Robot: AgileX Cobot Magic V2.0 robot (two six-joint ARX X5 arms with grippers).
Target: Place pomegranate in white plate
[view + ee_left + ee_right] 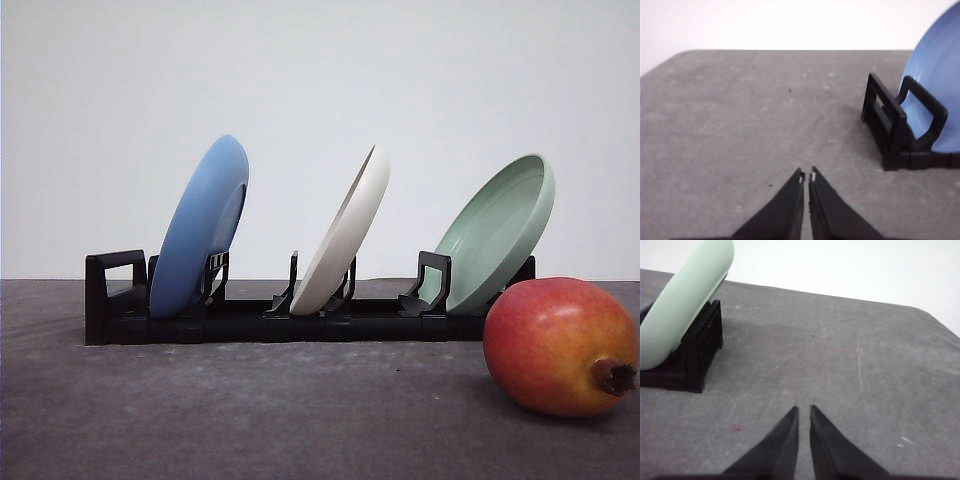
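The pomegranate (pixel 560 346), red with a yellow-orange blush and a dark calyx pointing right, lies on the grey table at the front right. The white plate (pixel 345 232) stands on edge in the middle slot of a black rack (pixel 290 318), tilted right. My left gripper (pixel 806 177) is shut with nothing in it, hovering over bare table near the rack's end by the blue plate (pixel 937 85). My right gripper (pixel 804 410) is also shut and empty, over bare table beside the rack end holding the pale green plate (pixel 687 295).
The rack also holds a blue plate (pixel 200 225) at the left and a pale green plate (pixel 495 228) at the right, both leaning. A plain white wall stands behind the table. Grey tabletop (pixel 250 410) stretches in front of the rack.
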